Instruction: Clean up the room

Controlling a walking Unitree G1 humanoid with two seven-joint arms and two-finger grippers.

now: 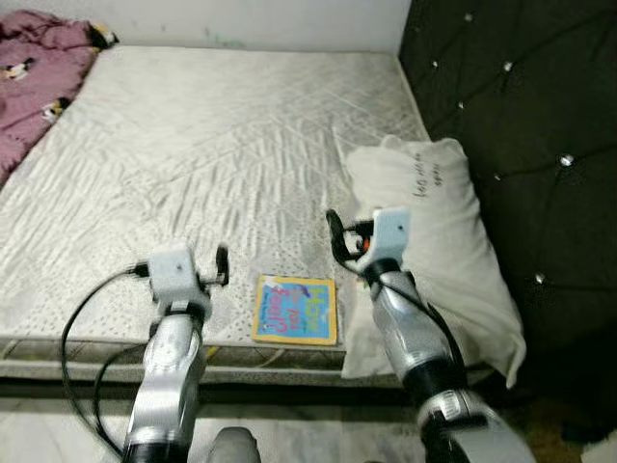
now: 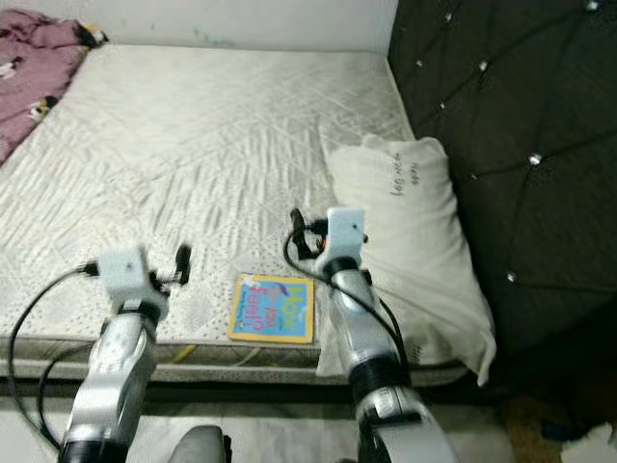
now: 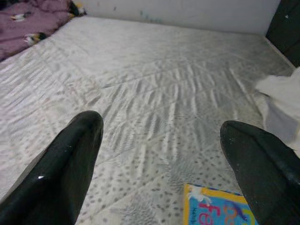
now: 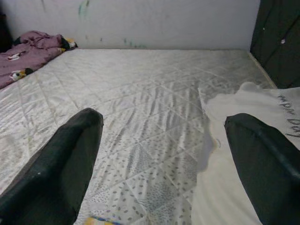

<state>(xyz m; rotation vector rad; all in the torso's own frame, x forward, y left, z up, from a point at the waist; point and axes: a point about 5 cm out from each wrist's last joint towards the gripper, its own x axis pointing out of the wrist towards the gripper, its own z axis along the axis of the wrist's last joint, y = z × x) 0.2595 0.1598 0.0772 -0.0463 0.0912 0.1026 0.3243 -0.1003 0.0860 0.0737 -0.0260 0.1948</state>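
So the book (image 1: 296, 310) is lying flat on the mattress (image 1: 193, 164) right at the near edge, colourful cover up, yellow border with blue and pink on it. It sits between the two arms, just beside the left gripper (image 3: 161, 154) on its right side and a bit below and left of the right gripper (image 4: 164, 154). Neither one is touching it.

Both grippers hover over the bed with fingers spread wide, nothing between them. In the left wrist view a corner of the book peeks in near the right-hand finger (image 3: 262, 173).

The right gripper is up by the white pillow (image 1: 434, 241), which lies along the dark tufted headboard (image 1: 521, 106) on its right and hangs a little over the mattress edge. Some handwriting on the pillowcase, can't read it.

Way off past the left gripper, in the far corner, there's a crumpled purple blanket (image 1: 34, 77).
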